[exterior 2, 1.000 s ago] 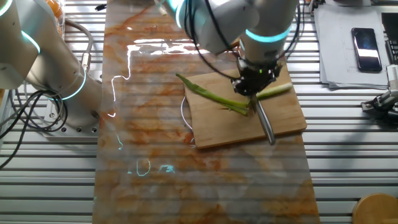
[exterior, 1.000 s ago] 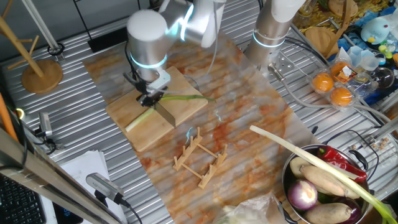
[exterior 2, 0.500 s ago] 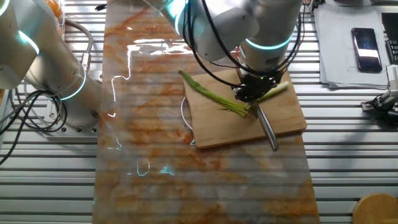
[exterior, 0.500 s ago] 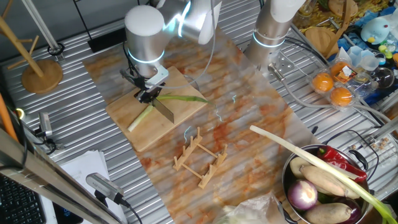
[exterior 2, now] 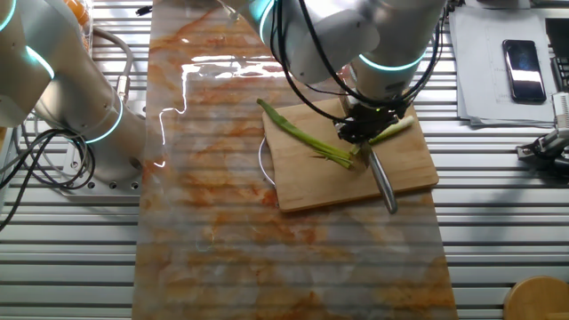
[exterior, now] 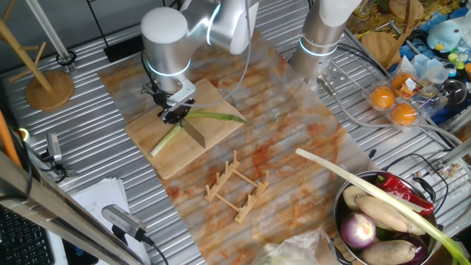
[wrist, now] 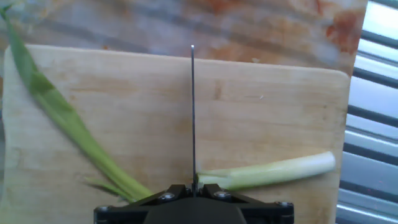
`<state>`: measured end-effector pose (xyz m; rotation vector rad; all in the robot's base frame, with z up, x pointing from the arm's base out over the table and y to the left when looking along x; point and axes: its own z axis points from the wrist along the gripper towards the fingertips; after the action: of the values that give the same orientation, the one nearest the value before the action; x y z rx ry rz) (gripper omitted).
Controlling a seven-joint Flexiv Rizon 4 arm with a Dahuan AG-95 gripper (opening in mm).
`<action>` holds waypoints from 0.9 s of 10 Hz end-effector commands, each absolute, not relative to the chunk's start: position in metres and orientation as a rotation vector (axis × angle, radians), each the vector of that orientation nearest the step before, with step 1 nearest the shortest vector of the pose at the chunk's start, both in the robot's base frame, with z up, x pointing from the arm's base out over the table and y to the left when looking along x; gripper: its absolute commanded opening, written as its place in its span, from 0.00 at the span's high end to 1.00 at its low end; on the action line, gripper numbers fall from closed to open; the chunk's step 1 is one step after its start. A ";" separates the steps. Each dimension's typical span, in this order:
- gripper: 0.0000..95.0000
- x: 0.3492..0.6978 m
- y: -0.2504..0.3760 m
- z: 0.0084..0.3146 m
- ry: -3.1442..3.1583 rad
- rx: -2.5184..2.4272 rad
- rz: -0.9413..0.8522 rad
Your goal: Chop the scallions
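The scallion lies on the wooden cutting board (exterior: 213, 136) as two pieces: a pale whitish root piece (wrist: 273, 171) and a green leafy piece (wrist: 62, 118). In the fixed views the pale piece (exterior: 165, 140) (exterior 2: 391, 130) and green piece (exterior: 217, 116) (exterior 2: 302, 138) meet under the hand. My gripper (exterior: 175, 112) (exterior 2: 358, 133) (wrist: 194, 184) is shut on a knife. Its blade (wrist: 193, 112) (exterior: 193, 132) (exterior 2: 382, 182) stands edge-down between the two pieces.
A wooden rack (exterior: 235, 184) stands near the board. A long thick pale stalk (exterior: 368, 191) lies over a metal bowl (exterior: 346, 188) of vegetables at the right. A second arm base (exterior: 324, 37) is behind. A phone (exterior 2: 523, 71) lies on papers.
The hand with the knife has stayed nearly in place over the board. The green piece has barely moved. The cut between the pieces stays under the blade.
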<state>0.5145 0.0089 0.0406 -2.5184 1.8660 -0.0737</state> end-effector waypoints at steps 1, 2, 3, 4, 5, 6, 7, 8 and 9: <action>1.00 0.516 0.017 0.042 1.884 -2.527 -0.068; 1.00 0.515 0.020 0.041 1.859 -2.519 -0.042; 1.00 0.515 0.025 0.038 1.867 -2.507 -0.038; 1.00 0.514 0.030 0.041 1.888 -2.507 -0.052; 1.00 0.513 0.035 0.045 1.889 -2.517 -0.061; 1.00 0.512 0.040 0.047 1.885 -2.511 -0.038; 1.00 0.512 0.043 0.046 1.888 -2.504 -0.031; 1.00 0.512 0.048 0.043 1.906 -2.492 -0.028; 1.00 0.512 0.050 0.043 1.916 -2.482 -0.023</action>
<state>0.5141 0.0521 0.0420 -2.4824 1.9193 -0.0193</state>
